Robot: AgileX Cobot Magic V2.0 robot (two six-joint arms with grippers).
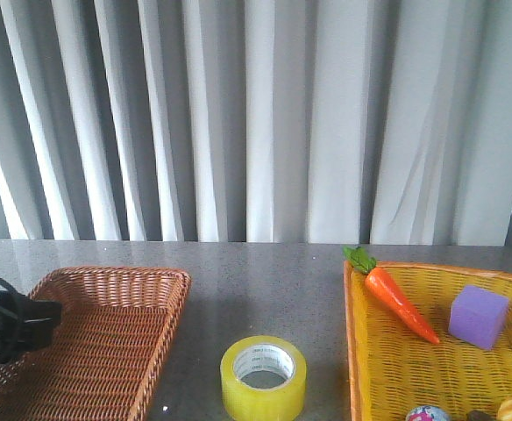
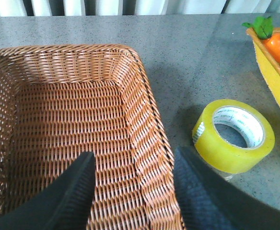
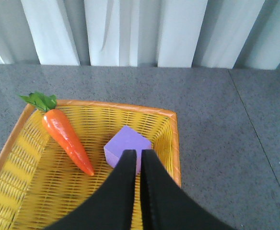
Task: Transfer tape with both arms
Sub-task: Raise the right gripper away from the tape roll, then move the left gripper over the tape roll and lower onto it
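Plainly, nothing of the transfer has been done yet. The tape point(image 1: 263, 377) lies flat on the grey tabletop point(image 1: 265, 272), hole upward, between the brown wicker basket point(image 1: 164, 338) on the left and the yellow basket point(image 1: 354, 351) on the right, touching neither. No hand is on it.

The left hand point(image 2: 133, 189) hangs over the near part of the brown basket with its fingers point(image 2: 75, 191) about half open and nothing between them; in its wrist view the tape sits just beside the basket's rim, near one finger but apart from it. In the front view only a bit of the left arm point(image 1: 6, 329) shows at the picture's edge, over that basket.

The right hand point(image 3: 140, 163) is pressed together, its two fingers meeting with only a thin line between them, and it holds nothing. It hovers over the yellow basket, above the purple block point(image 3: 125, 146), with the toy carrot point(image 3: 65, 136) lying beside that. The right arm does not show in the front view.

So the whole job seems left: one hand has to come to the tape and take it, the two hands must meet for the handover, and the tape then has to be set down, presumably in one of the baskets. The left hand, already half open and close, looks the likelier one to start.
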